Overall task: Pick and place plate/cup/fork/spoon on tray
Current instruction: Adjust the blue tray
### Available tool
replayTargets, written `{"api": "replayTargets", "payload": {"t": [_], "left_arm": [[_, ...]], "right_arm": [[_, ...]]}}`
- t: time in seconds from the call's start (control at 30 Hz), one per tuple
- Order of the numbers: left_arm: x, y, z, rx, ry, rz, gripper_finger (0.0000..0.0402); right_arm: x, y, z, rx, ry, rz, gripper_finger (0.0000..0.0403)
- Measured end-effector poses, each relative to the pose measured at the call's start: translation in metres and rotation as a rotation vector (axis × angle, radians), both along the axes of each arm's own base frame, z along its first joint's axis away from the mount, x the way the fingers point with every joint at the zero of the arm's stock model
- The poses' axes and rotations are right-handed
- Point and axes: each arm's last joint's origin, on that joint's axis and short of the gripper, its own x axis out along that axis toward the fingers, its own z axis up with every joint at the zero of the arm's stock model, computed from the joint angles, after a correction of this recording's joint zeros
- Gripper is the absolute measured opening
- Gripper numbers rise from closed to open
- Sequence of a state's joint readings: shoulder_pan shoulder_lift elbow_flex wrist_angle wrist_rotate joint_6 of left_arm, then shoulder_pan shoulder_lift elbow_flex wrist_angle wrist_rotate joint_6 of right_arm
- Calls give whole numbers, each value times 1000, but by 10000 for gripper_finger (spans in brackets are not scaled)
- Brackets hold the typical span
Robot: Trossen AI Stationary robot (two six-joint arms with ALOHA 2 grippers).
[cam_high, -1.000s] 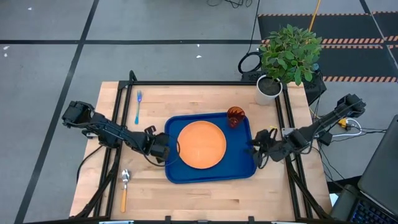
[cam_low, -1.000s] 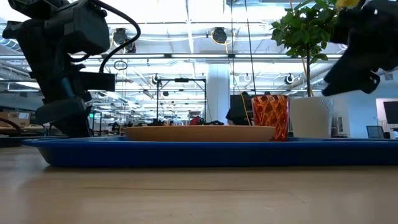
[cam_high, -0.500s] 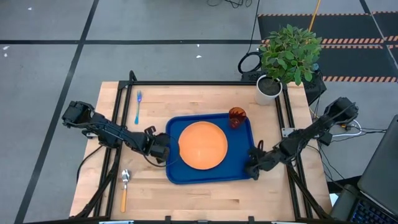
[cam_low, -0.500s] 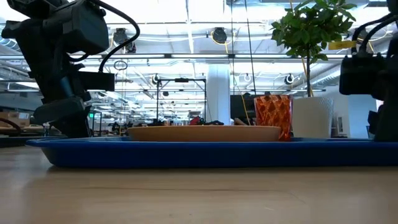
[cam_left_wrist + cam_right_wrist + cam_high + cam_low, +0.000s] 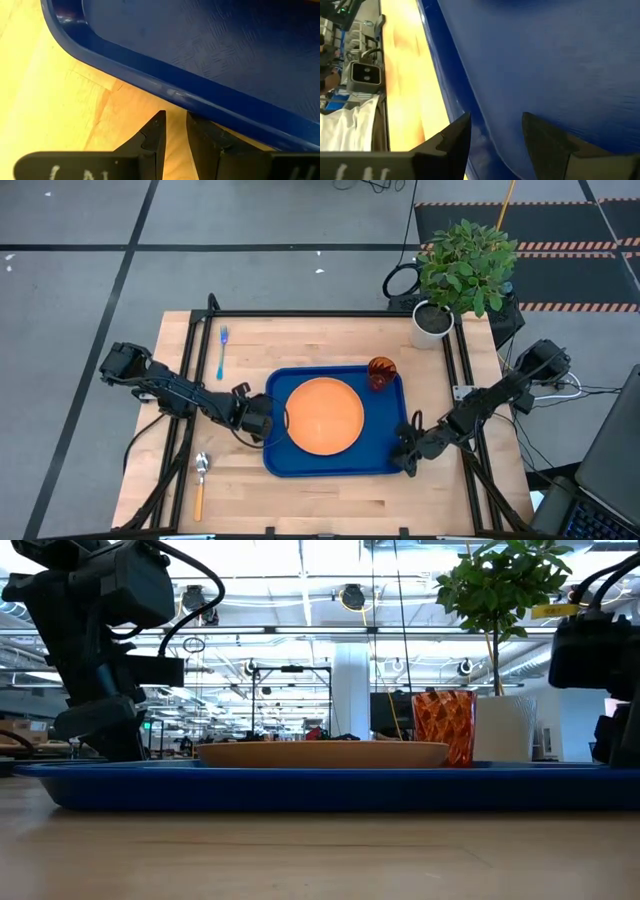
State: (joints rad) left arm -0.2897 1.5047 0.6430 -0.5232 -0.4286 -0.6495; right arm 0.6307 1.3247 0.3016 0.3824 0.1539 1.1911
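Tray [image 5: 335,465] is sitting mid-table w/ plate [image 5: 324,414] & cup [image 5: 380,372] aboard. Left gripper [image 5: 174,134] is slightly open at its rim; right gripper [image 5: 492,131] is spread astride the opposite rim. Risk: uneven pull tipping cup. Fork [image 5: 222,350], spoon [image 5: 200,483] are lying outside.

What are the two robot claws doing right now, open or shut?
Left gripper: slightly open, holding nothing, fingertips at the rim of the large blue rectangular plastic tray.
Right gripper: open, straddling the tray's rim, not clamped.
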Motion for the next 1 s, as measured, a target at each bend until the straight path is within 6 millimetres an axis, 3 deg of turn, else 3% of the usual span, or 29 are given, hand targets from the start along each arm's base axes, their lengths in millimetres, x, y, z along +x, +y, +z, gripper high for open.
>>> {"api": "replayTargets", "payload": {"t": [0.33,1.0], "left_arm": [[0,0,0,-1,-1,2,81],[0,0,0,19,-3,-3,81]], "right_arm": [[-6,10,2,50,-4,25,169],[0,15,13,21,-191,14,169]]}}
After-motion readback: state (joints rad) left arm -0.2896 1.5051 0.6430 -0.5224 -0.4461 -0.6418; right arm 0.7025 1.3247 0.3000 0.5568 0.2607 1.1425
